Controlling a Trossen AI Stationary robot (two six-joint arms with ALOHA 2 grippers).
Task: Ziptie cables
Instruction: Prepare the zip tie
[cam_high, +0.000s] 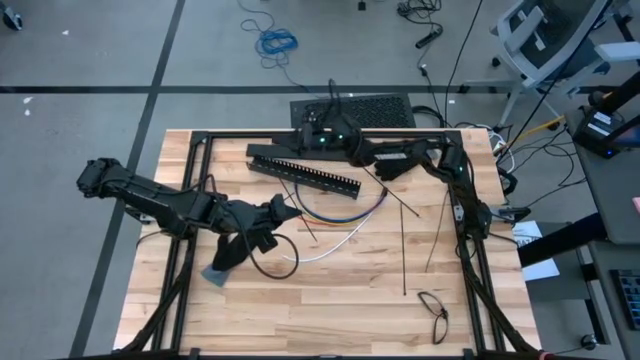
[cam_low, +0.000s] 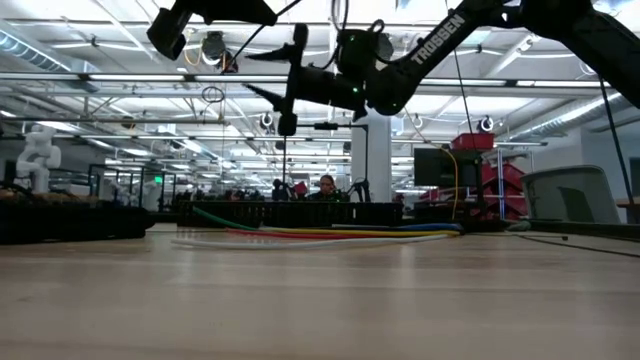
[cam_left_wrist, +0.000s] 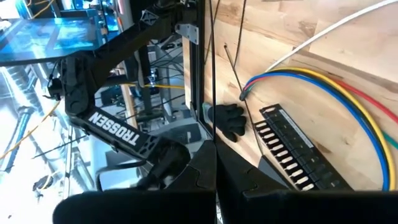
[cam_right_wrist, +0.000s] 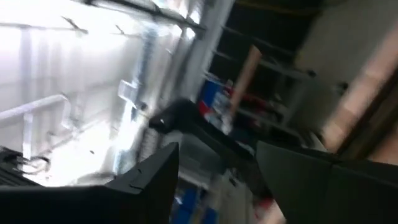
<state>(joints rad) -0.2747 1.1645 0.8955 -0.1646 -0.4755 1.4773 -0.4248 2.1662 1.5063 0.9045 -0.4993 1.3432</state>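
The cables (cam_high: 345, 212) lie mid-table as a bundle of coloured arcs, also in the low view (cam_low: 330, 232) and the left wrist view (cam_left_wrist: 339, 93). A white one (cam_high: 335, 250) curves nearer, and the black loop (cam_high: 277, 262) by my left gripper is the arm's own cable. My left gripper (cam_high: 278, 213) hovers over the table's middle left, shut on a thin black strip (cam_left_wrist: 214, 93). My right gripper (cam_high: 305, 130) hangs high over the far edge, above the slotted bar's end. It is open with nothing between its fingers (cam_right_wrist: 217, 180), and shows at the top of the low view (cam_low: 262, 75). My left gripper has the thin black strip (cam_left_wrist: 214, 180) running out from between its shut fingers, straight ahead of them and clear of the table. The fingers themselves hide the place of contact, so which part of the strip they hold cannot be told.
A long black slotted bar (cam_high: 300, 172) lies slantwise near the far edge. Loose thin black strips (cam_high: 405, 250) lie on the right half, and a small black loop (cam_high: 432, 305) near the front right. A blue-grey piece (cam_high: 215, 270) lies at the left. Black rails (cam_high: 190, 170) frame the table.
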